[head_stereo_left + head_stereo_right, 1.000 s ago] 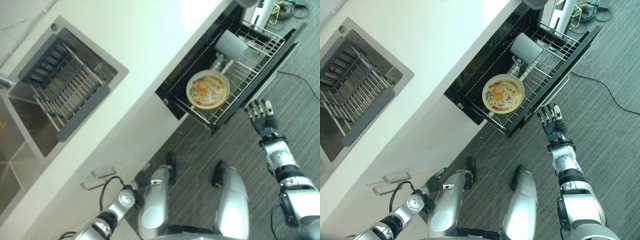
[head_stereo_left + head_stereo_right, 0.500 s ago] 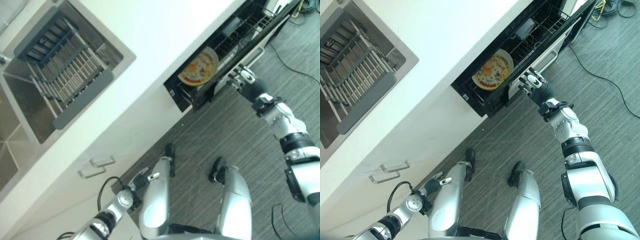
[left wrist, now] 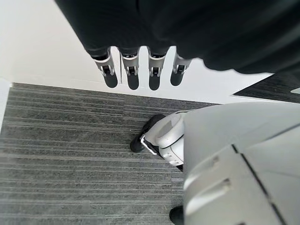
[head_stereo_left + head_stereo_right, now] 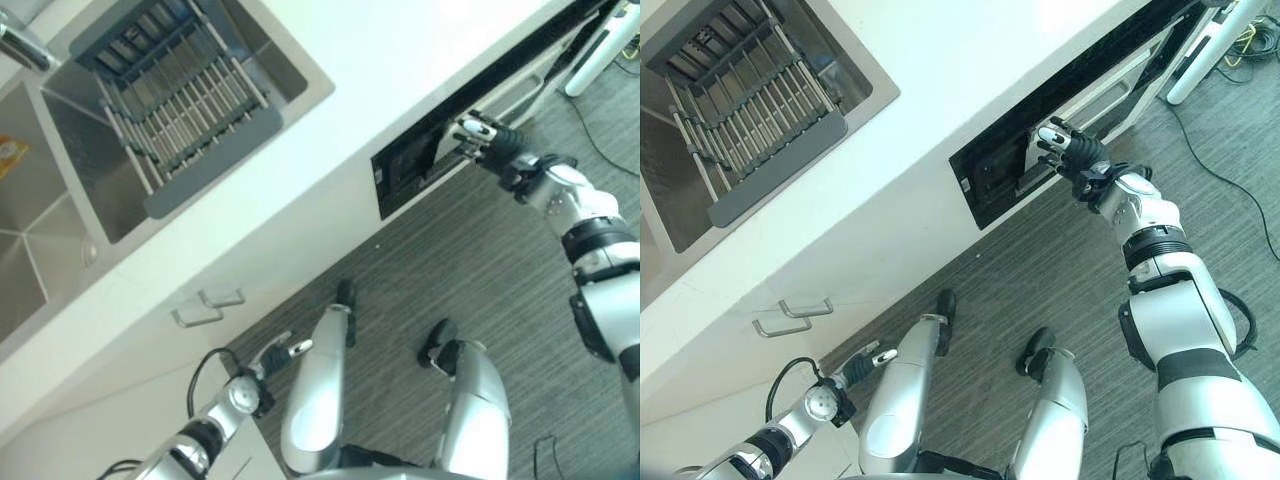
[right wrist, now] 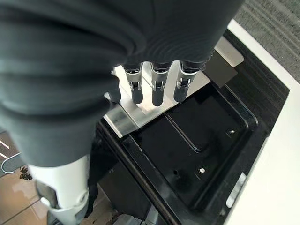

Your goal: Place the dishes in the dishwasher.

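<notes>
The dishwasher drawer [image 4: 1002,172] sits under the white counter, pushed almost fully in, so only a dark gap and its pale front panel [image 4: 1108,92] show. The dishes inside are hidden. My right hand [image 4: 1072,152] is open, its straight fingers [image 5: 157,90] resting against the silver edge of the drawer front [image 5: 136,115]. Past them lies the black inner panel [image 5: 201,140]. My left hand [image 4: 278,354] hangs low beside the leg, open, fingers [image 3: 132,71] straight and holding nothing.
A steel sink [image 4: 60,150] with a grey drying rack [image 4: 170,100] is set in the white counter [image 4: 380,60] at the left. Cabinet handles [image 4: 210,308] show below it. A white pole [image 4: 600,50] stands on the grey floor at the far right.
The drawer has slid from half open to nearly shut under my right hand's push. The plate and cup have gone out of sight. The camera has also shifted.
</notes>
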Motion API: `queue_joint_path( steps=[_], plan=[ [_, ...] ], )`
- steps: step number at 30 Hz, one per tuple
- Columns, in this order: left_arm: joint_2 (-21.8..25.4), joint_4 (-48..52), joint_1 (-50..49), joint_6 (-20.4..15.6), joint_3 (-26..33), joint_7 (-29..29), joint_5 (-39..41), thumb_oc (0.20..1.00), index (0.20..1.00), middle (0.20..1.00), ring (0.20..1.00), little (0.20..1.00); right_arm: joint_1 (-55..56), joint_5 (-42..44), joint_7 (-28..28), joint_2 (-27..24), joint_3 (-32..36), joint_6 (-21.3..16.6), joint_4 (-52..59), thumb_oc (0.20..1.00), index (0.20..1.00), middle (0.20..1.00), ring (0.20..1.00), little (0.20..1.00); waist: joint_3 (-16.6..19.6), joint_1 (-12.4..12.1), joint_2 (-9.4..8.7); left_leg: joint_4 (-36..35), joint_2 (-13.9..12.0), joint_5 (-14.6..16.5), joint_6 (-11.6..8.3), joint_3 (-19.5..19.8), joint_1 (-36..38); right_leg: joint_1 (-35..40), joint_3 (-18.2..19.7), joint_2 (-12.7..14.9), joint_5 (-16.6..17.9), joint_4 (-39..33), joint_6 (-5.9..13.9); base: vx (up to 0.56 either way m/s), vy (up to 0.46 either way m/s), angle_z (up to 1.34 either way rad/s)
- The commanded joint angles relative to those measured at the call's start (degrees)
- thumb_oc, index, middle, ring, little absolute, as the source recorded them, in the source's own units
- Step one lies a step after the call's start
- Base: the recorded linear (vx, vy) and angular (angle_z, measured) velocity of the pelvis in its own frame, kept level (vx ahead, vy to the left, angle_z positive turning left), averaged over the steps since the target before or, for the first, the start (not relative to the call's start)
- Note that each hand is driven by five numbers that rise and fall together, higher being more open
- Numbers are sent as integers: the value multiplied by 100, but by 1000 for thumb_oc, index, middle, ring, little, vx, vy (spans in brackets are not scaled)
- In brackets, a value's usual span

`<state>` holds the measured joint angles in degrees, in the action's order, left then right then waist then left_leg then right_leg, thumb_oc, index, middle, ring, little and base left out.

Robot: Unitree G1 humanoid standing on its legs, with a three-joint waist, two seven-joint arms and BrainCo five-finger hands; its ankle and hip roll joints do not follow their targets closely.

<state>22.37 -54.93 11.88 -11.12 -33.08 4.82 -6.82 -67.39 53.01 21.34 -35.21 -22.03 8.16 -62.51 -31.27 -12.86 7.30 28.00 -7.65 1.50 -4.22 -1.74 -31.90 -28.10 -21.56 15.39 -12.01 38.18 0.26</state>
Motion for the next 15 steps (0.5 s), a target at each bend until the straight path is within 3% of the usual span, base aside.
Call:
queue_joint_path(
  steps=[1, 9, 15],
  plan=[
    [307, -49, -215, 39, -217, 29, -177, 1000, 1000, 1000, 1000, 1000, -1040, 505, 396, 746, -90, -504, 752, 1000, 1000, 1000, 1000, 1000, 148, -410, -264, -952, 292, -340, 352, -241, 353, 347, -129, -76, -106, 135, 131, 48, 19, 1],
    [581, -107, -53, 275, -119, 90, -172, 1000, 1000, 1000, 1000, 1000, -1275, 840, 394, 805, -349, -758, 826, 1000, 1000, 1000, 1000, 1000, 148, -472, -618, -1341, 230, -407, 326, -319, 516, 652, -286, -74, 692, -1161, 520, 32, -28, 4],
    [739, -50, 58, 432, -123, 97, 105, 1000, 1000, 1000, 1000, 1000, -1416, 1063, 337, 848, -387, -1012, 862, 1000, 1000, 1000, 1000, 1000, 148, -419, -767, -1412, 203, -337, 310, -384, 625, 785, -273, -104, 1076, -1837, 706, 11, -58, 0]
  ],
)
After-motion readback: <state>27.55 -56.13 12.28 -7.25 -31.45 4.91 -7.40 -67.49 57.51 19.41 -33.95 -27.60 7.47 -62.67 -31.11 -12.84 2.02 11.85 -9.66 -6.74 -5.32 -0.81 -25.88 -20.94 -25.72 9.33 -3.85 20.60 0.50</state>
